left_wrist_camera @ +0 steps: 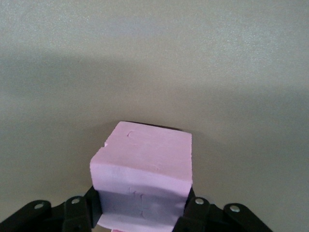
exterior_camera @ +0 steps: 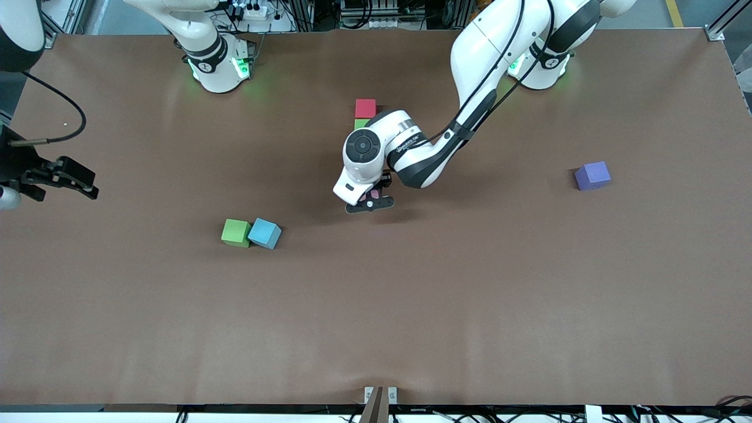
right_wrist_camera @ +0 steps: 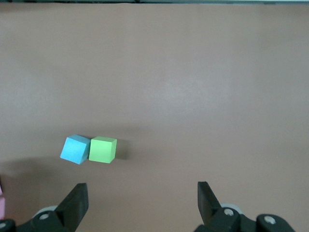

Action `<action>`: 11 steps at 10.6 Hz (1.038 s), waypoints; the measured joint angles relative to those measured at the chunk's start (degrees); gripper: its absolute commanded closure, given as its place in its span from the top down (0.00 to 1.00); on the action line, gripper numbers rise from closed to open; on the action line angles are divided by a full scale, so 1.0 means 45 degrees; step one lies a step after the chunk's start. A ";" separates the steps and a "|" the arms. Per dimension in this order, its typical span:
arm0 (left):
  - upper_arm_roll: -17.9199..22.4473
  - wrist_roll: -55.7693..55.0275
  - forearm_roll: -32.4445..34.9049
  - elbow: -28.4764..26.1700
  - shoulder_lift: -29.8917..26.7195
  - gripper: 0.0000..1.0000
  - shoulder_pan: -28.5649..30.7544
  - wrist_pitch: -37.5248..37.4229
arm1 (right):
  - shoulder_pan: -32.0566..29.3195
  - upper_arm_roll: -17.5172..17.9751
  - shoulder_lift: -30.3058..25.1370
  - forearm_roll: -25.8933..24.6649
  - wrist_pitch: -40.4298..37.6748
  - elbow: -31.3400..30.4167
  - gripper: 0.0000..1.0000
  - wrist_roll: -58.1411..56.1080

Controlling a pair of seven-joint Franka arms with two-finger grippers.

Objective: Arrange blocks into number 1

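Observation:
My left gripper (exterior_camera: 370,202) is shut on a pink block (left_wrist_camera: 145,164), held low over the middle of the table. Only a sliver of that pink block (exterior_camera: 374,192) shows under the hand in the front view. A red block (exterior_camera: 365,108) and a green block (exterior_camera: 361,123) touching it lie in a line farther from the front camera, the green one partly hidden by the left arm. Another green block (exterior_camera: 236,232) and a blue block (exterior_camera: 264,233) sit side by side toward the right arm's end. My right gripper (exterior_camera: 82,179) waits open at that end of the table.
A purple block (exterior_camera: 592,175) lies alone toward the left arm's end. In the right wrist view the blue block (right_wrist_camera: 76,149) and green block (right_wrist_camera: 103,149) lie ahead of the open right gripper (right_wrist_camera: 142,203). The brown table (exterior_camera: 411,323) is bare nearer the front camera.

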 measured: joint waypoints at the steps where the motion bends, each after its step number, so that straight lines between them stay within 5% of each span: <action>1: 0.0004 0.0000 0.0000 0.0001 0.0000 0.00 -0.0026 -0.0005 | 0.0187 -0.0026 -0.0014 0.0000 0.0030 -0.0064 1.00 0.0702; 4: 0.0018 0.0000 0.0000 0.0003 0.0000 0.00 -0.0069 -0.0012 | 0.0272 -0.0226 -0.0034 0.0000 0.0079 -0.0133 1.00 0.0506; 5: 0.0019 0.0000 0.0000 0.0003 0.0000 0.60 -0.0121 -0.0021 | 0.0270 -0.0325 -0.0033 0.0000 0.0087 -0.0144 1.00 0.0371; 6: 0.0029 -0.0001 0.0000 0.0003 0.0000 1.00 -0.0187 -0.0029 | 0.0269 -0.0357 -0.0034 0.0000 0.0096 -0.0150 1.00 0.0308; 11: 0.0199 -0.0001 0.0001 -0.0017 0.0316 1.00 -0.0552 -0.0015 | 0.0271 -0.0357 -0.0033 0.0078 0.0112 -0.0189 1.00 0.0155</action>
